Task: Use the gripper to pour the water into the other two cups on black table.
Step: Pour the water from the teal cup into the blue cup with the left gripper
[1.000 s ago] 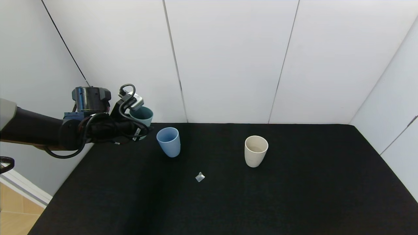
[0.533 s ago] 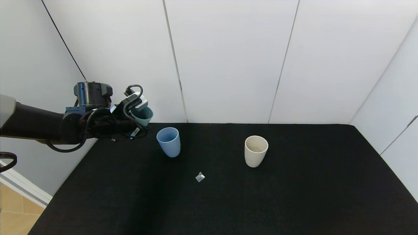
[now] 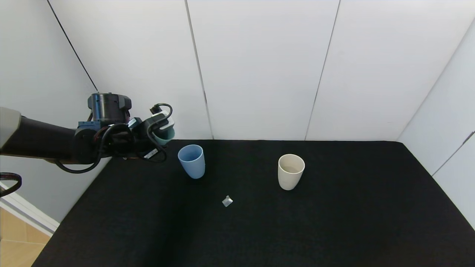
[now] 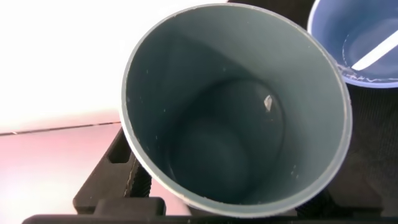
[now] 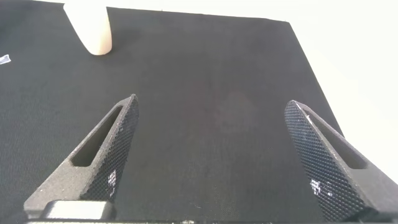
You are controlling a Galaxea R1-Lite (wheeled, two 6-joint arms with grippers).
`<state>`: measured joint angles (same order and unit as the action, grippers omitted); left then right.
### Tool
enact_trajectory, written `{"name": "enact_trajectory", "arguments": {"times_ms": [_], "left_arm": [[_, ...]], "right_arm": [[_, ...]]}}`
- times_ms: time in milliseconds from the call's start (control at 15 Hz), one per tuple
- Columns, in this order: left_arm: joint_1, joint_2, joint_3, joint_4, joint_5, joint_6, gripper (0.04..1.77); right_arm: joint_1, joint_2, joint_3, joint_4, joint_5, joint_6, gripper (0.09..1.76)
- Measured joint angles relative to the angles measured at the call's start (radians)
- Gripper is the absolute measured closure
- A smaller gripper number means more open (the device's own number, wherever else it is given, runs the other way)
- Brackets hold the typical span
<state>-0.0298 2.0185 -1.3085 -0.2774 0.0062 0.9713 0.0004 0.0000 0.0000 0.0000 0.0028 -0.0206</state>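
Tilting teal cup mouth toward blue cup

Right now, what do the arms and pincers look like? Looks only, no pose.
The left arm is dark with a grey casing end and a black cylindrical joint cap. Its left pincer is black, wrapped in looping black cables, and carries a small white-silver module. The right pincer shows two black tapered fingers with knurled, diamond-textured faces and slotted cut-outs.
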Motion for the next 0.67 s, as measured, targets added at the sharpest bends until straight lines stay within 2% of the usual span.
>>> {"name": "enact_trajectory", "arguments": {"times_ms": [467, 667], "left_arm": [[-0.047, -0.003, 0.001, -0.001, 0.069, 0.102, 0.62], [-0.062, -0.006, 0.002, -0.002, 0.111, 0.182, 0.62]], "right_arm": [[0.000, 0.000, 0.000, 0.000, 0.000, 0.000, 0.14], [0.000, 0.000, 0.000, 0.000, 0.000, 0.000, 0.14]]}}
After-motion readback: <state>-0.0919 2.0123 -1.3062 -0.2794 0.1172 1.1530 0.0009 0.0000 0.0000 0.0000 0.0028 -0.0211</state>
